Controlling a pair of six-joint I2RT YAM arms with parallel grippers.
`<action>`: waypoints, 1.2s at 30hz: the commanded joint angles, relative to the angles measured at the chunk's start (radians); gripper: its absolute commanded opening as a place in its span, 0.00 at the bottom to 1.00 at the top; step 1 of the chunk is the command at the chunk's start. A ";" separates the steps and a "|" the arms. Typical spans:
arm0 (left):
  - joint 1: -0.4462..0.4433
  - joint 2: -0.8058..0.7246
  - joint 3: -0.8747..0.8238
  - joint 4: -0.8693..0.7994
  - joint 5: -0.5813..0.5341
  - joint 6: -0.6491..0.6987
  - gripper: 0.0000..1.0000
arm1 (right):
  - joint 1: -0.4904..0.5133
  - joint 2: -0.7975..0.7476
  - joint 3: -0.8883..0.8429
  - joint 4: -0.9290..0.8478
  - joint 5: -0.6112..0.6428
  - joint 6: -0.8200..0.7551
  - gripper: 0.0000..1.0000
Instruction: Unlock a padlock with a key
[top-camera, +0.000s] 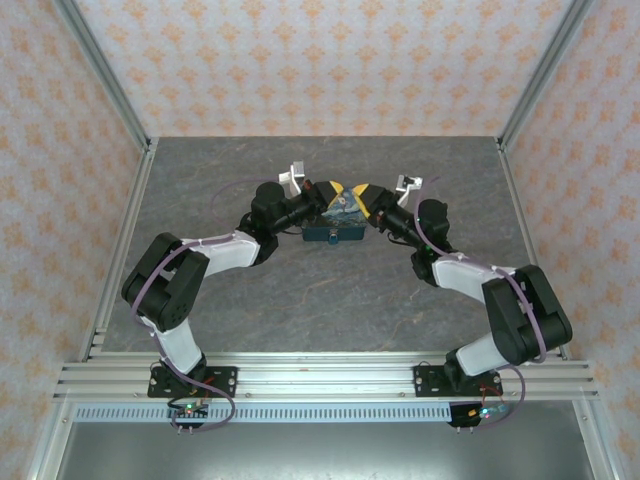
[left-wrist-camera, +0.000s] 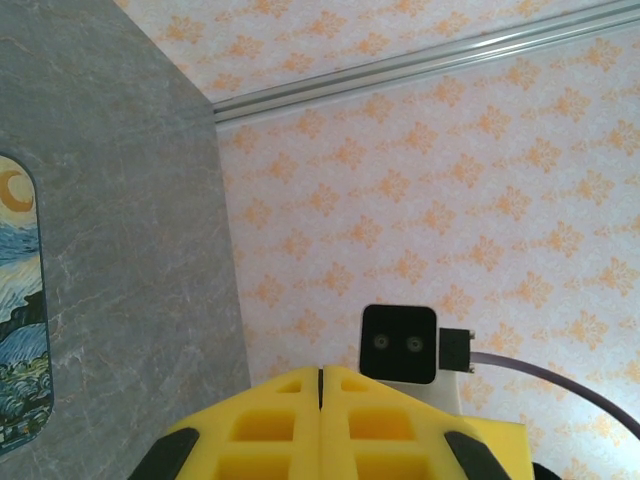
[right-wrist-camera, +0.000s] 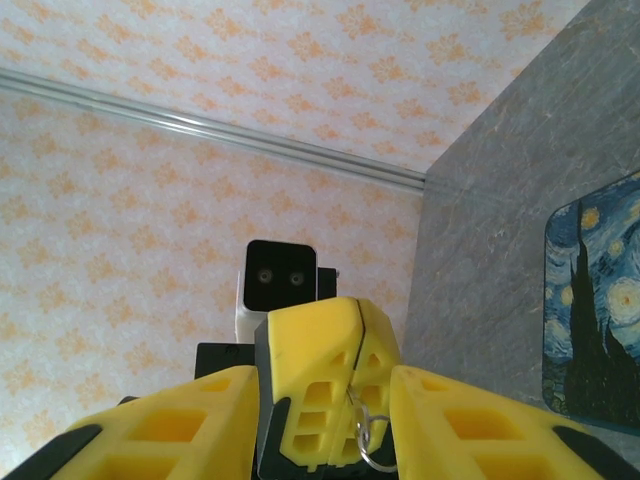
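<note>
Grey stone-patterned table (top-camera: 330, 300): toward its far edge, centrally, a dark blue starry-night printed tin (top-camera: 335, 235) is placed; no lettering is legible. Above it, the partly open, empty right gripper (top-camera: 372, 202) is just short of the left gripper (left-wrist-camera: 320, 385), pressed shut. A thin wire ring (right-wrist-camera: 367, 445) hangs from that seam; the small pale metal key is judged pinched there, hidden. Unlocking is judged outstanding.

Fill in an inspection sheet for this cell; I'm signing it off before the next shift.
surface: grey stone-patterned tabletop
job's things: small metal ring dangling at the left end effector tips; rest hidden
clutter: starry-night tin below both end effectors
grippers: left end effector shut; right end effector open, fingers just short of the left's tips
cables: lilac cables along both arms
surroundings: orange-patterned walls, aluminium frame
</note>
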 joint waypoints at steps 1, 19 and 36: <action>-0.017 -0.007 0.025 0.000 0.028 0.029 0.00 | 0.001 0.023 0.057 -0.008 -0.060 -0.053 0.39; -0.028 0.020 0.063 -0.019 0.013 0.029 0.00 | 0.034 0.090 0.042 0.116 -0.090 0.024 0.34; -0.029 0.041 0.066 -0.012 -0.004 0.017 0.00 | 0.050 0.055 -0.038 0.173 -0.050 0.038 0.31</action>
